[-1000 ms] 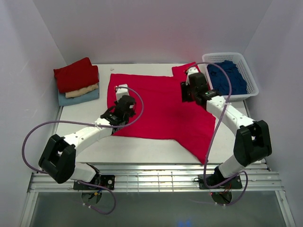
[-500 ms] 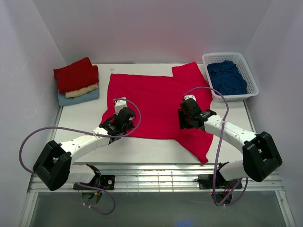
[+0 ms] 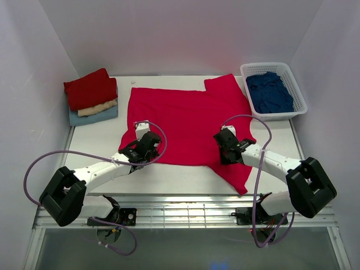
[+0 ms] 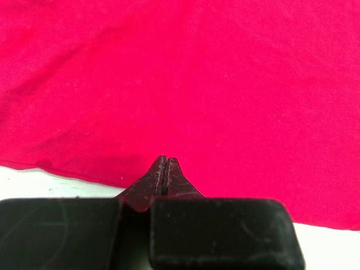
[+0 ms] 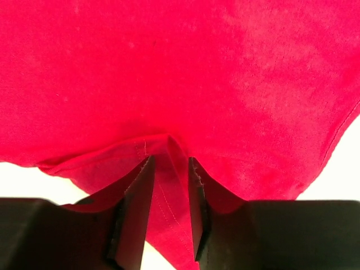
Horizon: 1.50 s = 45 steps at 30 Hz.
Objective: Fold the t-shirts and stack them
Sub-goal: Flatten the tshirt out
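Counting one crimson t-shirt spread, three folded shirts stacked (one basket).

The left gripper has no cloth pinched in its tips. The crimson shirt runs off three edges of that wrist view. The cream shirt and pale blue shirt mostly hide under the dark red shirt.

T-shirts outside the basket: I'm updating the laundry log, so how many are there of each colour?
Bright red shirt, spread flat: 1
Dark red shirt, folded, top of the stack: 1
Cream shirt, folded: 1
Pale blue shirt, folded, bottom of the stack: 1
Total: 4
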{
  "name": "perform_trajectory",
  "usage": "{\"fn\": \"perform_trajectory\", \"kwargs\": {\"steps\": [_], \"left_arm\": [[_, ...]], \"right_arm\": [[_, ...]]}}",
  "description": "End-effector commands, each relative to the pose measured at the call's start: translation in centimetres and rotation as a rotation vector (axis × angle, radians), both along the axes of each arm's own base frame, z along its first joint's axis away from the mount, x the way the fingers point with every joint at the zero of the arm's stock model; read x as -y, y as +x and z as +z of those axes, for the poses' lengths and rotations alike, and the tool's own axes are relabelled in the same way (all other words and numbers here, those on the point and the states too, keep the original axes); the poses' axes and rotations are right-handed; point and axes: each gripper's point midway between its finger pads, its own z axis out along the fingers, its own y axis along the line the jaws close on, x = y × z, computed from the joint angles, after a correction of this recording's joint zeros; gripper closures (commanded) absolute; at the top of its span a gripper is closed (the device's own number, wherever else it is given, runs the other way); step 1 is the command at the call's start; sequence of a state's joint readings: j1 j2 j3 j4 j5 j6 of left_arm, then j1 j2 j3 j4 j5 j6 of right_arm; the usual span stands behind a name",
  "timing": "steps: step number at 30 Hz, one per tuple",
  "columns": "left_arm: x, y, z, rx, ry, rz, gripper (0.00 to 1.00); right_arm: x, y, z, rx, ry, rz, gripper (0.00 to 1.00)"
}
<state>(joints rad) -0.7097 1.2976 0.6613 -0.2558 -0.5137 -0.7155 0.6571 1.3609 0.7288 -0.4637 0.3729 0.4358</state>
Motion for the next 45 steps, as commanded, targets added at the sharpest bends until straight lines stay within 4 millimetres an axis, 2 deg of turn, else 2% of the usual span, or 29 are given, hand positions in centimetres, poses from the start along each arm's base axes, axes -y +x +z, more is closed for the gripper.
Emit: {"fn": "perform_trajectory", "kwargs": {"steps": [1, 6, 12, 18, 24, 26, 30, 33, 38, 45], "left_arm": [[-0.5, 0.0, 1.6, 0.046, -0.014, 0.023, 1.0], [-0.7, -0.2, 1.4, 0.043, -0.009, 0.026, 1.0], [-0.9, -0.5, 1.1, 0.035, -0.011, 0.03, 1.0], [-1.4, -0.7, 1.7, 0.052, -0.008, 0.042, 1.0], [-2.0, -0.9, 1.9, 0.06, -0.001, 0.051, 1.0], [-2.0, -1.0, 2.0, 0.061, -0.002, 0.053, 1.0], [-2.1, -1.1, 1.8, 0.058, -0.003, 0.058, 1.0], [-2.1, -1.1, 1.7, 0.054, -0.002, 0.057, 1.0], [-2.0, -1.1, 1.5, 0.05, -0.004, 0.061, 1.0], [-2.0, -1.0, 1.5, 0.046, -0.003, 0.058, 1.0]], "right_arm": [[-0.5, 1.0, 0.5, 0.056, 0.024, -0.016, 0.67], [-1.2, 1.2, 0.9, 0.07, 0.055, -0.001, 0.69], [-1.6, 1.4, 0.4, 0.055, 0.057, 0.013, 0.67], [-1.9, 1.2, -0.5, 0.03, 0.061, 0.023, 0.7], [-2.0, 0.9, -0.9, 0.017, 0.068, 0.03, 0.83], [-1.9, 0.9, -0.8, 0.018, 0.064, 0.029, 0.92], [-2.5, 0.6, 0.8, 0.044, 0.09, 0.049, 0.92], [-3.2, -0.1, 2.3, 0.062, 0.116, 0.083, 0.92], [-4.6, -2.4, 3.1, 0.043, 0.183, 0.154, 0.92], [-4.9, -6.7, 1.0, -0.047, 0.181, 0.201, 0.92]]}}
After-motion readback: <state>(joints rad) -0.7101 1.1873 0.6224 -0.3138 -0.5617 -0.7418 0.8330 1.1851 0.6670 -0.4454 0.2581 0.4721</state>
